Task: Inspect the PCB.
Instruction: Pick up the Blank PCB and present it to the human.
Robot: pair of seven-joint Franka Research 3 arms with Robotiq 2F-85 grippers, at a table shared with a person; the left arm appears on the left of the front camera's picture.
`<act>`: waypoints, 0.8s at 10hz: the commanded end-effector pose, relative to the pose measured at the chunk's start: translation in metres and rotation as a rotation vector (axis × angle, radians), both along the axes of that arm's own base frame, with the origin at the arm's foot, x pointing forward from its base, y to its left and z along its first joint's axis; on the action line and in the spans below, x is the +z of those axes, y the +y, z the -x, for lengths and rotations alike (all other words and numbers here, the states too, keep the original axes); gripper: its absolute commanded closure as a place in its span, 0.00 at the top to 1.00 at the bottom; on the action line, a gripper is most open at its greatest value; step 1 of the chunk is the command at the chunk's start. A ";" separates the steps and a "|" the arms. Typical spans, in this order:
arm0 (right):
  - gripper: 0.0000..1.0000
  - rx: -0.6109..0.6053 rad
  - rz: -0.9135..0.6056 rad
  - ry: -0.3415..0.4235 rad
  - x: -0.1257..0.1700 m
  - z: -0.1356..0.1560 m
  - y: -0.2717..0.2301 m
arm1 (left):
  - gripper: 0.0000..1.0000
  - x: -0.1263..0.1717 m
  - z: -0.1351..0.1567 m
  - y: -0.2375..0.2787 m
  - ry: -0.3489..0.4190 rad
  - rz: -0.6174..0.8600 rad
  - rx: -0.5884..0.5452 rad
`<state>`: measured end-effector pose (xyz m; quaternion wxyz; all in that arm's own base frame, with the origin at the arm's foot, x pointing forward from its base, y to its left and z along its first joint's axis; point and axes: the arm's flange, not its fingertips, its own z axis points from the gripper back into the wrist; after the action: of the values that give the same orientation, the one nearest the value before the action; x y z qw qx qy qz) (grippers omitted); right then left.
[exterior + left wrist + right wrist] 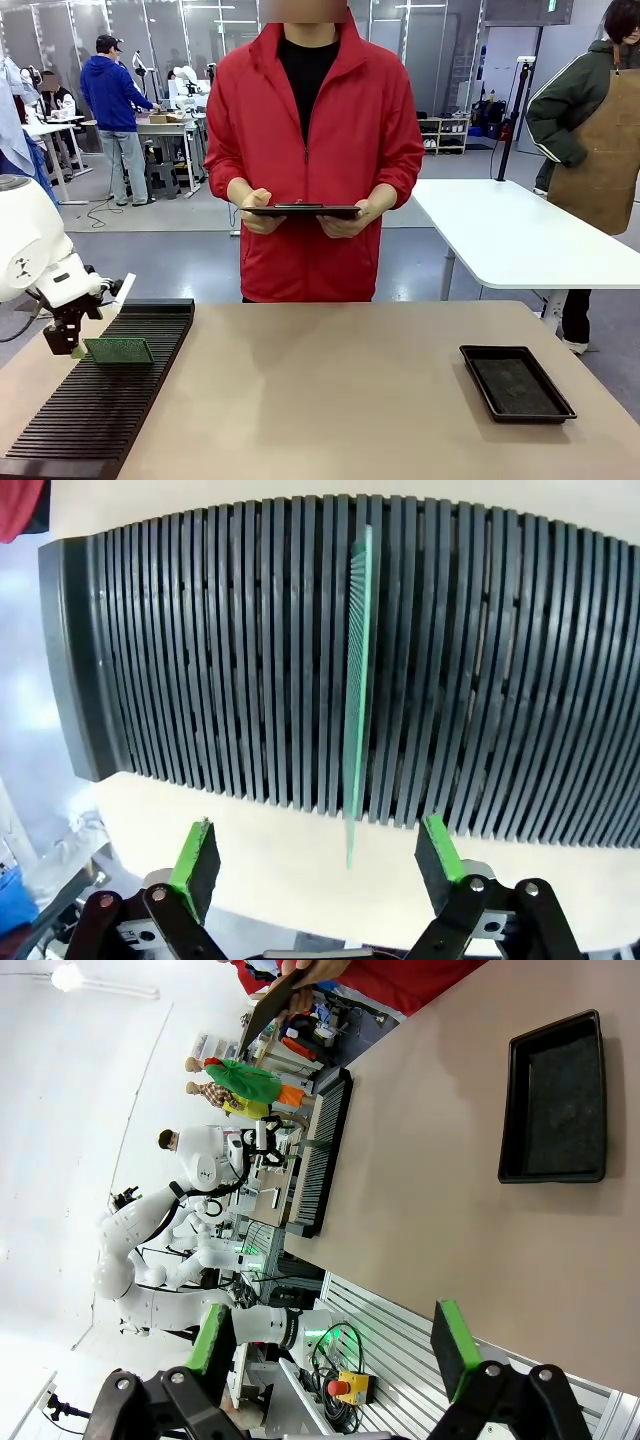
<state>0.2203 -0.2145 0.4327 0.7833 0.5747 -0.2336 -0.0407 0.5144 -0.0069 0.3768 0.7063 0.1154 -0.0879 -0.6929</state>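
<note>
the pcb [355, 680] stands on its edge in a slot of the black slotted rack [200, 660], and its near end lies between the spread fingers of the left gripper [318, 825], with a gap on each side.

Readable text: none in any view.
PCB [118, 350] face: speckled, markings too small to read.
Tablet [303, 211]: edge-on, screen hidden.
Green sign [551, 5], upper right of frame: illegible.

Matt plastic rack [100, 410], smooth table [330, 400], speckled PCB [118, 350]
</note>
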 end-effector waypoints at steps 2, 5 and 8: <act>1.00 0.000 -0.006 -0.016 0.001 0.001 -0.001 | 1.00 -0.007 -0.019 0.001 0.005 0.041 0.016; 1.00 0.000 -0.006 -0.016 0.001 0.001 -0.001 | 0.25 -0.015 -0.017 0.002 0.018 0.023 0.003; 1.00 0.000 -0.006 -0.016 0.001 0.001 -0.001 | 0.00 -0.016 -0.016 0.005 0.063 0.041 -0.029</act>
<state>0.2203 -0.2145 0.4327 0.7833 0.5747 -0.2336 -0.0407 0.5263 -0.0092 0.3593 0.7114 0.0969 -0.0814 -0.6913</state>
